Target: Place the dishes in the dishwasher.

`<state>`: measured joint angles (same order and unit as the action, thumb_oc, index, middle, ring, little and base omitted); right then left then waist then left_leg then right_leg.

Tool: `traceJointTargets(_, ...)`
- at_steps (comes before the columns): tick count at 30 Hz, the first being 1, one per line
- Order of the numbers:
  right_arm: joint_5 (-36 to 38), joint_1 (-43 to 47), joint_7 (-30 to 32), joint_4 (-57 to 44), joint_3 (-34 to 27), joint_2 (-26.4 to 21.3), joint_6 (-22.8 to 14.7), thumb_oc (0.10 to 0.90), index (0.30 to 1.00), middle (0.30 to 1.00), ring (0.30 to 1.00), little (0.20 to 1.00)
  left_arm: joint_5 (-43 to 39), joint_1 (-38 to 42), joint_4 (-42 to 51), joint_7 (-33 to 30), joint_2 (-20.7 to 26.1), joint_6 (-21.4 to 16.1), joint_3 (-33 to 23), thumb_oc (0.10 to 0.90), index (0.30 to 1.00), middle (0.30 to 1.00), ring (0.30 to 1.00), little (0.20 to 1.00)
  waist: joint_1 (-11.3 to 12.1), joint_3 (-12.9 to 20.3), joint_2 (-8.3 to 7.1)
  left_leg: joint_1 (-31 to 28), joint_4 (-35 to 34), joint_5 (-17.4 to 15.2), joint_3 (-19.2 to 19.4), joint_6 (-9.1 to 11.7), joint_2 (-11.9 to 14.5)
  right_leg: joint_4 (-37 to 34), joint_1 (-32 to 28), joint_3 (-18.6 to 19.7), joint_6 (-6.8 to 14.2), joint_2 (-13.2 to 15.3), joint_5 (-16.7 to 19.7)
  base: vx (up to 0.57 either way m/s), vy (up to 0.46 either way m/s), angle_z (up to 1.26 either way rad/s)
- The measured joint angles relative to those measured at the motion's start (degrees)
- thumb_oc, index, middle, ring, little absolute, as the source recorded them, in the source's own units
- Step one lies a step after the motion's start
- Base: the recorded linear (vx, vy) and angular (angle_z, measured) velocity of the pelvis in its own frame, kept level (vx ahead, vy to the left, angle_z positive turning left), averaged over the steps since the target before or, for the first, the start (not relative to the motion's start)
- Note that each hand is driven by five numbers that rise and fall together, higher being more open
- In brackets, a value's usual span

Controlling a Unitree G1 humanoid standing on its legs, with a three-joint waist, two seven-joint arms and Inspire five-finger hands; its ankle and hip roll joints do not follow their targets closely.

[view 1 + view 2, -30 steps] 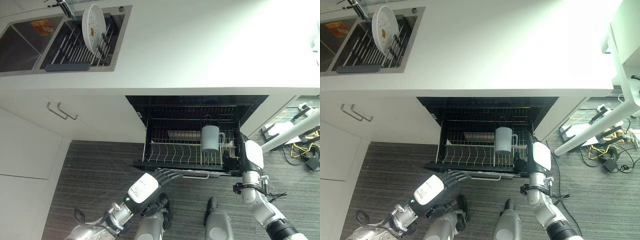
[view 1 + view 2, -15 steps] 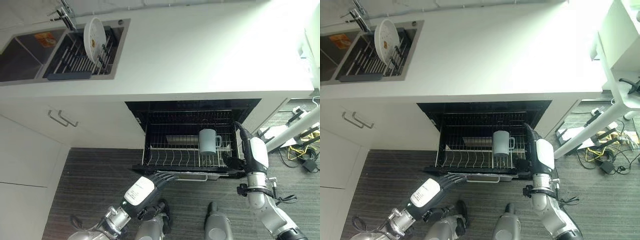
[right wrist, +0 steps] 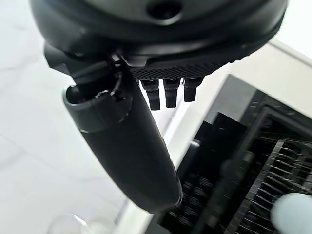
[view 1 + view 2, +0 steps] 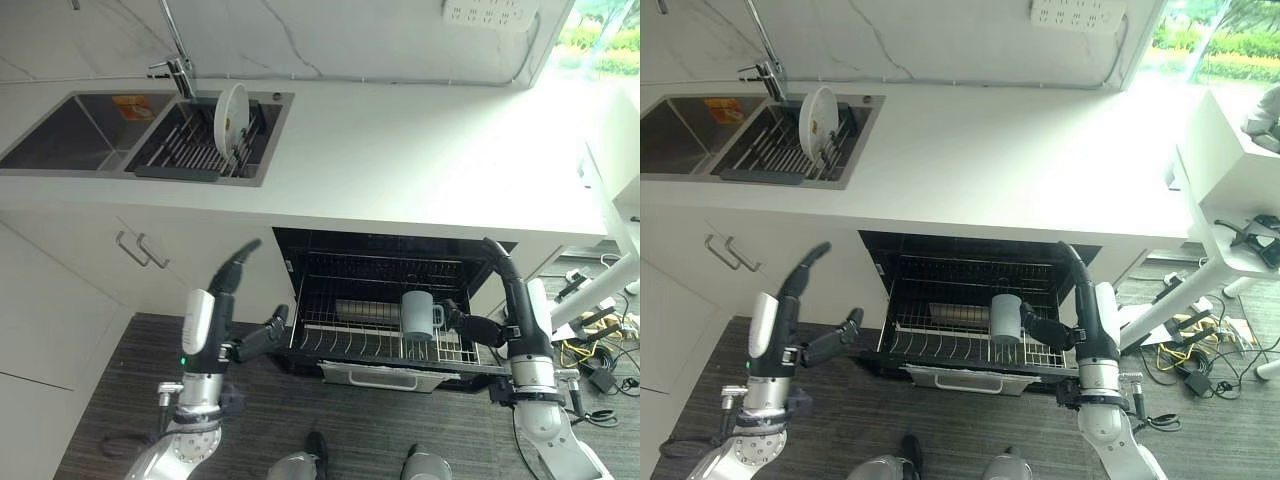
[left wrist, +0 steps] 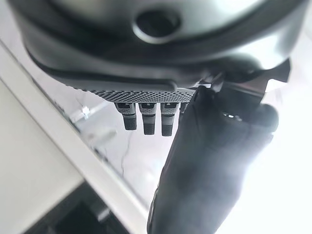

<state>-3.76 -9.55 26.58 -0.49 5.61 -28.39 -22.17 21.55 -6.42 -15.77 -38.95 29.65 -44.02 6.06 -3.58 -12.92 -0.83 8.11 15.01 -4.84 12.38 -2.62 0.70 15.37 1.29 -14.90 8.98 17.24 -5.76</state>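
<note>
Already the grey mug (image 4: 418,314) stands upside down in the pulled-out dishwasher rack (image 4: 340,340), while the white plate (image 4: 231,117) waits on edge in the sink drying rack (image 4: 190,150) up on the desk (image 4: 420,160). My left hand (image 4: 225,320) and right hand (image 4: 505,300) are raised, fingers straight and grasping nothing, I judge ready for that plate

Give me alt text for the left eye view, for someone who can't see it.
A dishwasher rack stands pulled out below a white counter, holding a grey mug. The left hand and right hand hang open on either side; a white plate stands in the sink rack.
</note>
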Motion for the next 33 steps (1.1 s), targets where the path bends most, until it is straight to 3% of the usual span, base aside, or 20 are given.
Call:
traceJointTargets(3,1.9,-0.1,0.3,-3.5,-2.1,1.8,-1.0,0.800,0.900,0.900,0.900,0.900,-1.3,-0.9,-0.2,-0.4,-1.3,1.8,-2.3,0.800,0.900,0.900,0.900,0.900,0.2,0.1,0.12,2.1,5.7,-3.7,-0.5,-1.2,0.0,0.1,-0.9,0.0,0.9,0.2,0.6,0.08,0.159,0.15)
traceJointTargets(5,3.4,0.0,-0.4,-3.8,-3.2,2.3,-2.2,0.800,0.900,0.900,0.900,0.900,-3.2,-1.5,-1.5,-0.6,-2.0,4.0,-4.5,0.800,0.900,0.900,0.900,0.900,-0.9,0.3,0.43,2.5,7.2,-5.1,-2.0,-1.6,0.3,2.3,-0.7,0.2,-0.6,-0.1,2.1,0.12,0.074,0.28)
traceJointTargets(6,5.5,-0.2,-1.3,-3.7,-3.5,2.7,-2.6,0.800,0.900,0.900,0.900,0.900,-6.1,-1.8,-4.0,-0.7,-2.1,7.3,-6.8,0.800,0.900,0.900,0.900,0.900,-1.2,0.6,0.47,0.7,5.9,-4.5,-3.6,-2.6,0.7,6.8,1.3,2.0,-0.5,-2.2,0.1,0.09,0.015,0.31)
traceJointTargets(7,7.2,-0.6,-2.2,-3.6,-3.6,2.9,-3.0,0.800,0.900,0.900,0.900,0.900,-8.6,-1.8,-5.2,-0.6,-2.4,9.2,-7.7,0.800,0.900,0.900,0.900,0.900,-1.2,1.1,0.60,0.2,4.3,-3.8,-4.4,-2.4,1.0,7.2,2.1,3.9,-0.8,-6.5,-2.3,0.09,-0.008,0.33)
traceJointTargets(9,10.1,-1.2,-4.7,-3.1,-3.6,3.2,-4.7,0.800,0.900,0.900,0.900,0.900,-13.5,-1.4,-8.2,-0.1,-4.1,13.4,-9.7,0.800,0.900,0.900,0.900,0.900,-1.3,1.5,0.13,-1.4,0.3,-1.4,-5.3,-1.8,0.7,6.9,3.7,4.9,-3.8,-14.4,-5.5,0.06,-0.031,0.32)
traceJointTargets(10,11.4,-1.2,-6.1,-3.0,-3.7,3.2,-5.7,0.800,0.900,0.900,0.900,0.900,-15.7,-2.0,-9.2,1.2,-4.3,15.6,-9.9,0.800,0.900,0.900,0.900,0.900,-0.8,2.3,-1.08,-1.5,-0.5,-1.2,-4.9,-1.8,-0.4,6.3,4.6,3.5,-5.0,-15.8,-5.9,0.08,-0.074,0.29)
traceJointTargets(11,12.0,-1.3,-8.1,-3.0,-4.7,3.1,-7.4,0.800,0.900,0.900,0.900,0.900,-18.5,-2.6,-12.8,4.2,-6.0,18.7,-9.5,0.800,0.900,0.900,0.900,0.900,-1.2,3.0,-1.43,-1.4,-0.6,-1.3,-5.5,-1.9,-2.5,4.3,5.0,3.4,-10.1,-16.1,-5.5,0.06,-0.069,0.24)
traceJointTargets(13,14.3,-1.9,-10.2,-1.9,-5.7,2.3,-7.9,0.800,0.900,0.900,0.900,0.900,-20.8,-3.2,-19.4,8.8,-9.5,21.4,-6.6,0.800,0.900,0.900,0.900,0.900,-1.6,4.0,0.65,-1.8,-2.2,-0.5,-6.3,-1.5,-3.1,2.1,3.0,2.8,-10.7,-16.1,-4.2,0.08,-0.083,0.33)
traceJointTargets(15,16.6,-1.9,-11.7,0.0,-6.4,1.8,-8.3,0.800,0.900,0.900,0.900,0.900,-21.5,-5.3,-22.9,12.0,-11.1,23.0,-4.0,0.800,0.900,0.900,0.900,0.900,-1.3,4.0,0.43,-2.9,-3.8,0.6,-4.7,0.1,-3.3,1.9,2.2,1.6,-10.8,-15.7,-5.0,0.12,-0.093,0.25)
traceJointTargets(16,17.8,-1.9,-12.1,1.3,-6.4,1.6,-9.6,0.800,0.900,0.900,0.900,0.900,-22.6,-5.5,-24.6,13.4,-11.0,22.1,-2.7,0.800,0.900,0.900,0.900,0.900,-0.8,3.6,-0.74,-2.9,-3.1,1.7,-4.7,2.7,-4.2,2.6,2.5,2.1,-11.4,-15.1,-6.0,0.03,0.010,0.25)
traceJointTargets(17,18.7,-1.6,-12.4,2.8,-6.6,1.4,-10.4,0.800,0.900,0.900,0.900,0.900,-23.2,-4.3,-29.0,15.3,-12.2,21.4,-3.0,0.800,0.900,0.900,0.900,0.900,-1.0,2.7,-2.70,0.6,4.2,3.0,-3.9,4.6,-5.0,4.1,3.7,3.4,-12.5,-13.4,-7.2,0.05,0.071,0.31)
traceJointTargets(18,20.1,-1.5,-12.5,3.6,-7.2,0.9,-10.7,0.800,0.900,0.900,0.900,0.900,-23.6,-3.0,-33.2,16.9,-14.1,22.5,-3.5,0.800,0.900,0.900,0.900,0.900,-1.1,2.1,-3.20,5.6,13.3,3.9,-3.8,6.5,-4.6,4.6,3.7,3.4,-12.8,-12.5,-7.1,0.13,0.185,0.17)
traceJointTargets(19,20.9,-1.3,-12.5,4.0,-7.3,0.8,-10.7,0.800,0.900,0.900,0.900,0.900,-23.6,-3.1,-35.0,17.3,-15.0,23.4,-3.6,0.800,0.900,0.900,0.900,0.900,-0.3,1.9,-3.19,7.2,16.3,2.7,-3.7,5.3,-4.0,4.5,3.7,3.6,-12.9,-12.5,-6.9,0.25,0.340,-0.15)
traceJointTargets(20,23.1,-0.8,-13.1,3.5,-7.3,0.8,-10.7,0.800,0.900,0.900,0.900,0.900,-24.6,-3.9,-40.4,19.2,-16.7,24.9,-3.5,0.800,0.900,0.900,0.900,0.900,-0.9,1.9,-2.95,7.9,15.9,-0.3,-3.7,4.2,-0.3,3.8,2.9,4.3,-11.2,-13.1,-6.9,0.30,0.474,-0.33)
traceJointTargets(22,23.6,-0.6,-13.3,1.8,-8.0,0.9,-10.7,0.800,0.900,0.900,0.900,0.900,-26.2,-3.6,-45.2,21.0,-17.7,26.5,-3.6,0.800,0.900,0.900,0.900,0.900,-1.5,1.8,-2.54,5.6,7.9,-0.7,-4.3,4.3,3.3,3.9,2.4,6.0,-10.8,-13.6,-7.1,0.23,0.405,-0.30)
traceJointTargets(25,24.2,2.0,-12.7,-0.4,-9.6,0.5,-10.3,0.800,0.900,0.900,0.900,0.900,-28.0,-2.1,-50.0,23.9,-17.8,28.2,-3.4,0.800,0.900,0.900,0.900,0.900,-2.6,0.1,-0.34,4.4,1.1,0.2,-12.1,6.1,8.0,3.8,2.6,8.7,-9.5,-14.7,-7.0,0.24,0.389,-0.45)
traceJointTargets(28,24.2,2.2,-11.0,-2.1,-11.3,-1.8,-8.6,0.800,0.900,0.900,0.900,0.900,-27.9,0.9,-56.0,28.3,-17.8,29.9,-2.2,0.800,0.900,0.900,0.900,0.900,-3.4,0.0,2.37,5.2,1.2,0.7,-10.6,7.0,12.0,4.4,1.8,10.3,-7.5,-13.6,-7.8,0.28,0.454,-0.34)
traceJointTargets(31,24.9,0.4,-8.4,-3.7,-15.0,-1.8,-7.2,0.800,0.900,0.900,0.900,0.900,-24.9,0.8,-55.5,28.4,-17.0,31.1,0.9,0.800,0.900,0.900,0.900,0.900,-5.9,0.5,4.02,4.2,0.4,0.9,-4.8,6.5,10.7,3.2,-0.5,9.5,-4.4,-10.6,-8.6,0.20,0.340,0.07)
traceJointTargets(32,25.8,-0.1,-7.3,-4.0,-15.7,-0.1,-7.1,0.800,0.900,0.900,0.900,0.900,-24.6,1.4,-54.3,28.1,-16.4,31.5,1.6,0.800,0.900,0.900,0.900,0.900,-6.4,0.4,2.24,3.7,1.9,1.6,-4.5,5.7,6.5,2.2,-0.9,11.1,-1.8,-7.1,-8.3,0.28,0.438,-0.27)
traceJointTargets(33,25.9,-0.3,-7.4,-4.3,-15.7,1.2,-7.1,0.800,0.900,0.900,0.900,0.900,-24.3,1.9,-54.2,28.2,-15.5,32.0,2.3,0.800,0.900,0.900,0.900,0.900,-6.7,0.5,2.06,3.7,2.7,0.7,-3.7,5.0,5.2,2.1,-1.7,11.2,-1.3,-5.6,-7.6,0.20,0.307,-0.21)
